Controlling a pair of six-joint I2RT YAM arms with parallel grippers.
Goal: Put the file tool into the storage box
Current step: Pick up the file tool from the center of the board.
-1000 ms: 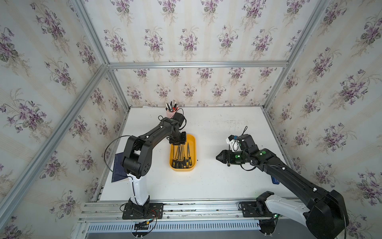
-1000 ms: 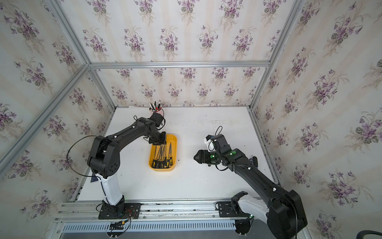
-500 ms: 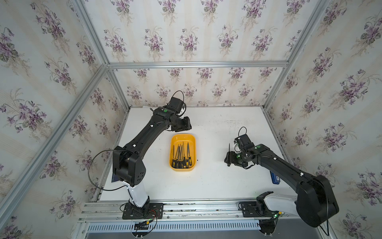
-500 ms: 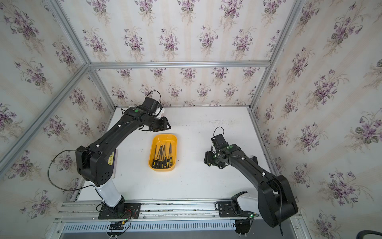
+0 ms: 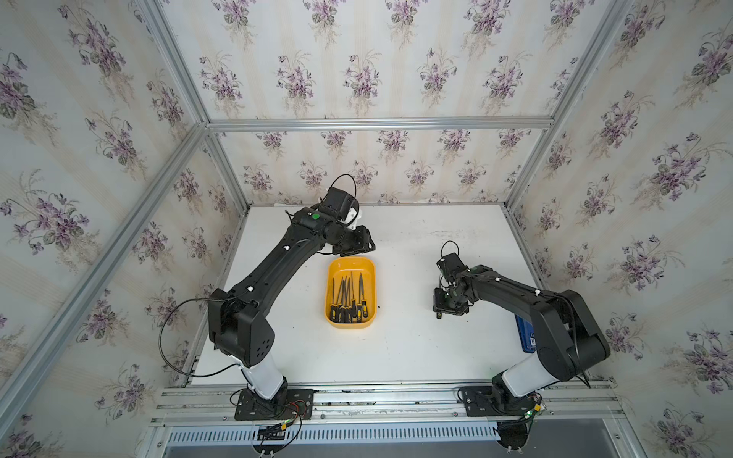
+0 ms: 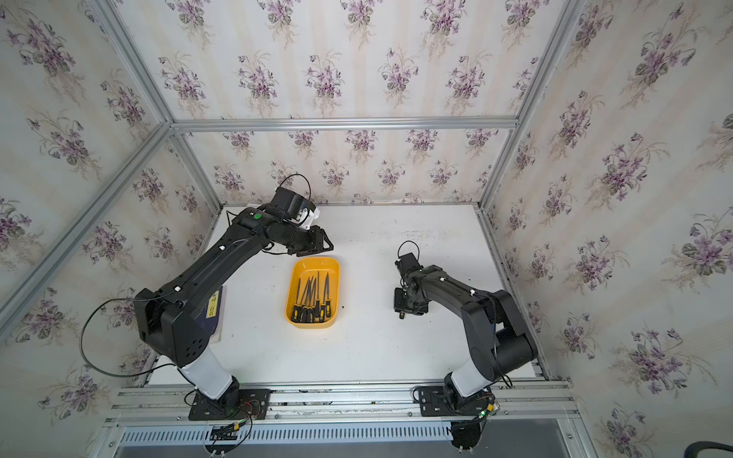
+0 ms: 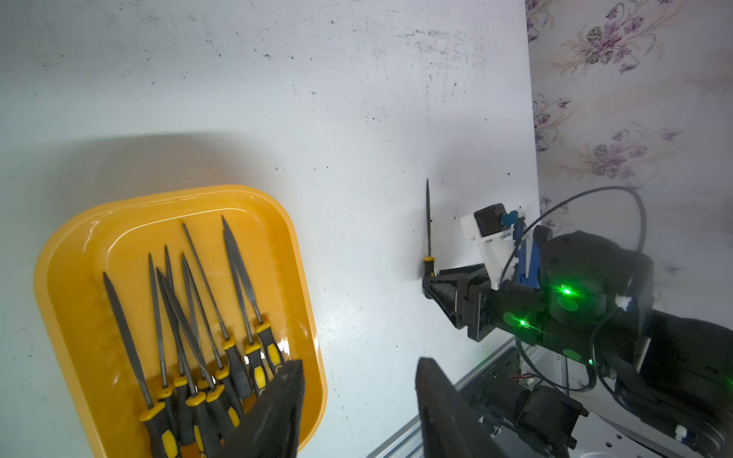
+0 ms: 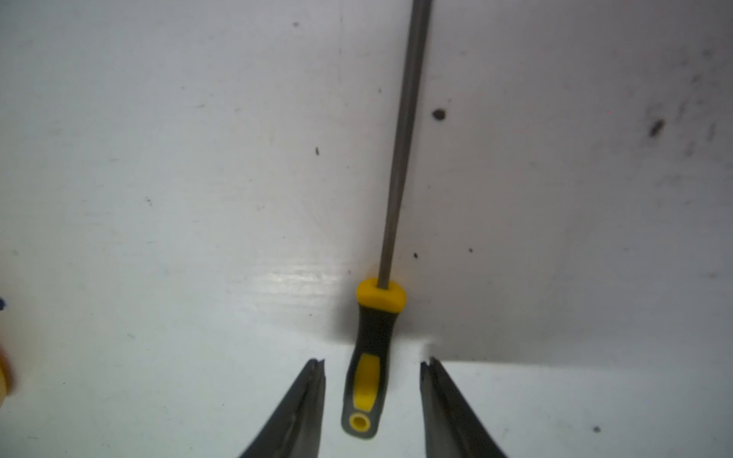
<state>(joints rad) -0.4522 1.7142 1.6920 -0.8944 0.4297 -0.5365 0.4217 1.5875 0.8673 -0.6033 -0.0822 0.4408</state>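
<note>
A file tool [image 8: 371, 357] with a black-and-yellow handle and a thin grey blade lies flat on the white table, right of the storage box. My right gripper [image 8: 373, 360] is down at the table and straddles its handle, open, with a gap on each side. In both top views only the handle's end [image 5: 439, 316] shows below that gripper [image 5: 442, 307]. The storage box [image 5: 350, 263], a yellow-orange tray, holds several files [image 5: 349, 301]. My left gripper [image 5: 359, 248] hovers open and empty past the tray's far end, and its fingertips [image 7: 295, 368] frame the tray's corner [image 7: 158, 198].
A blue object [image 5: 525, 337] lies at the table's right edge beside the right arm. A dark flat booklet [image 6: 216, 313] lies at the left edge under the left arm. Flowered walls enclose three sides, and a metal rail [image 5: 388, 392] runs along the front.
My left arm has lifted off the tray and drawn back toward the far wall. My right gripper has dropped to the table over the file, and its jaws have narrowed around the handle.
</note>
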